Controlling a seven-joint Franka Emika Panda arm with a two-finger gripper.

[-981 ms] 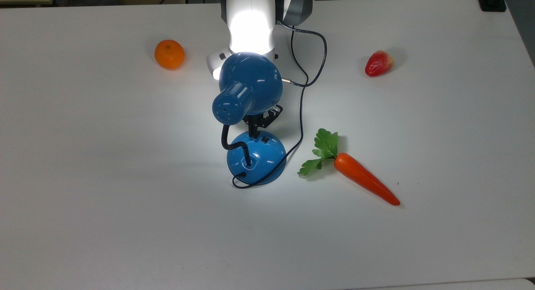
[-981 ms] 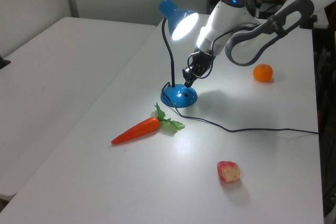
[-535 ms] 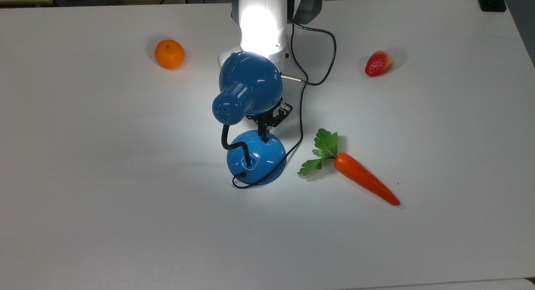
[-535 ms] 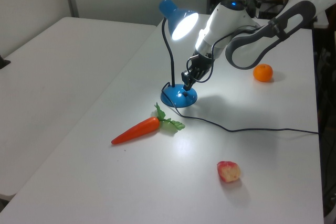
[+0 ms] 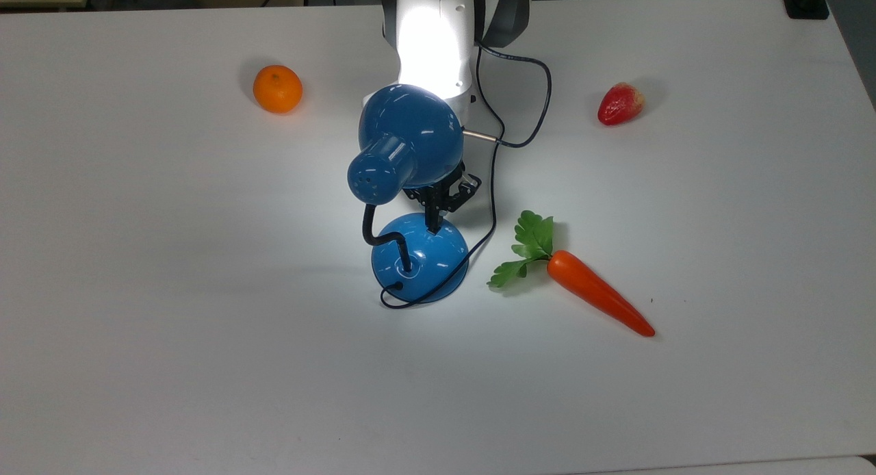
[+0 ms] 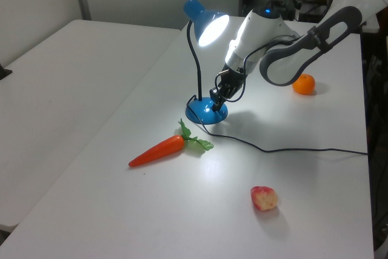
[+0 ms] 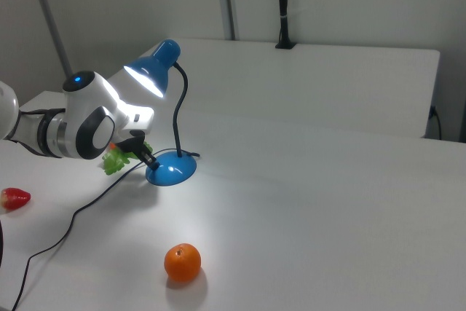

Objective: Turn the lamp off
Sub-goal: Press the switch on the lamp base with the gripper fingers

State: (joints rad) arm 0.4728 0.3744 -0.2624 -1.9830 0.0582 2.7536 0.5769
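In the top view the carrot (image 5: pixel 597 293) lies nearest on the table (image 5: pixel 137 324), right of the lamp (image 5: pixel 419 257); the right view hides most of it behind the arm. The lamp is lit, mid-table. The tool (image 5: pixel 433 223), seemingly closed, touches the base's far side. Orange (image 5: pixel 277 89) and strawberry (image 5: pixel 621 103) lie farther.

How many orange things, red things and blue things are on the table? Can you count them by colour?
Orange: 2, the orange fruit and the carrot
Red: 1, the strawberry
Blue: 1, the lamp
Total: 4
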